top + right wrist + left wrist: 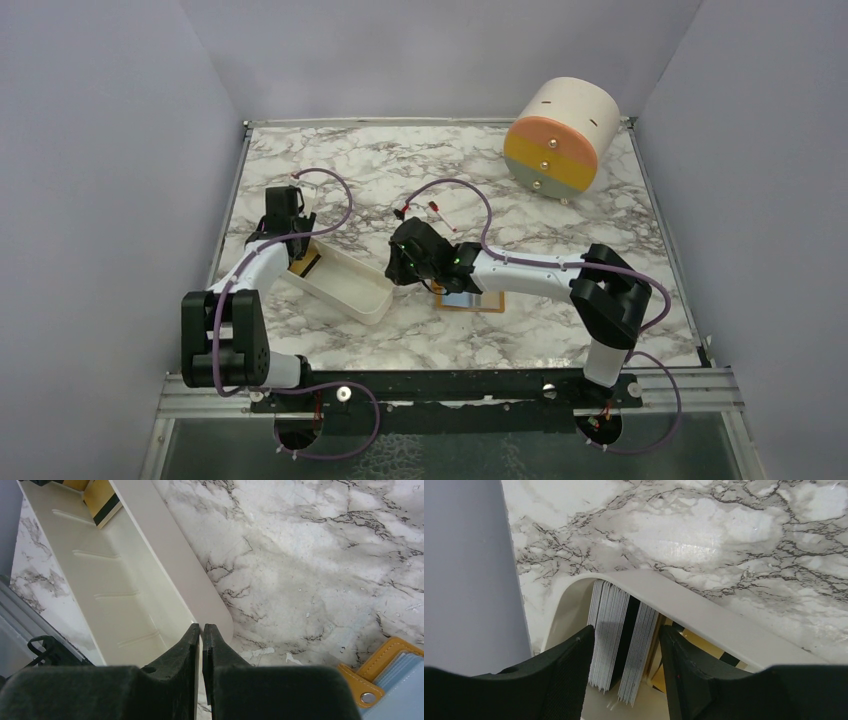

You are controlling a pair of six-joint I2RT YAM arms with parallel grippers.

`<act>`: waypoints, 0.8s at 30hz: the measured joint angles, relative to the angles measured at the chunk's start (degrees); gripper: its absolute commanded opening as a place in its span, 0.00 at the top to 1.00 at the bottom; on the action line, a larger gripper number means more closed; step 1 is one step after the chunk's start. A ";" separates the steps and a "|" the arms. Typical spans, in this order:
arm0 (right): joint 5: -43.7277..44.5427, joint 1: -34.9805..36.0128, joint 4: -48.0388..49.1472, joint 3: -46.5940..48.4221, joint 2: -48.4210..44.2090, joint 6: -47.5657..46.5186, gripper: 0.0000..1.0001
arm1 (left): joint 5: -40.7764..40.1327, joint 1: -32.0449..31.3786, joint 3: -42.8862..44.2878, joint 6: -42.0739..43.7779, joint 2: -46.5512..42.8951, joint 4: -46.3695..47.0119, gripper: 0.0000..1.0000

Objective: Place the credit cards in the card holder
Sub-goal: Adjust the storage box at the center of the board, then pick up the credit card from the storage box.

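Observation:
The white tray (345,285) holds the credit cards (305,264) at its far left end. In the left wrist view they stand on edge as a stack of white-edged cards (609,615), with a golden card (704,644) leaning behind them. My left gripper (626,631) is open, one finger on each side of the stack, not gripping. My right gripper (201,628) is shut on the tray's near right end wall (215,612). The orange-tan card holder (470,300) lies open on the table under my right arm; its blue-grey inside and snap stud show in the right wrist view (395,670).
A big cream-orange drum (560,140) stands at the back right. A small red-and-white stick (437,208) lies behind my right wrist. The grey wall (464,580) is close on the left of the tray. The marble table (560,215) runs to raised side edges.

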 measured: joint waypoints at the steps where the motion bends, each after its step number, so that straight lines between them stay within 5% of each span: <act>1: 0.00 0.00 0.02 0.00 0.00 -0.11 0.94 | -0.42 0.02 0.00 0.09 0.52 0.00 0.49; 24: 1.18 -0.31 1.49 -1.86 -1.07 -0.33 0.94 | -2.93 -0.26 0.00 1.81 0.63 0.79 0.70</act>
